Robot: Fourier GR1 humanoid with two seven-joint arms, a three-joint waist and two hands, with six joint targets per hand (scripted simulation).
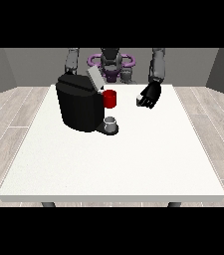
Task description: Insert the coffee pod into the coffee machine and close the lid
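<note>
The black coffee machine [78,105] stands on the white table [118,164], left of the middle. Its grey lid [94,78] is tilted up and open. A red pod holder [110,98] sticks out at the machine's right side, and a small grey cup [111,122] sits on the machine's base below it. The hand at the view's right [151,94] hovers right of the red holder, apart from it, with its fingers curled on a small pale coffee pod [138,100] at the fingertips. The arm at the view's left goes down behind the machine, which hides its hand.
The table's near half stretches towards the camera, with its front edge [113,198] low in the view. Wooden floor surrounds the table on both sides.
</note>
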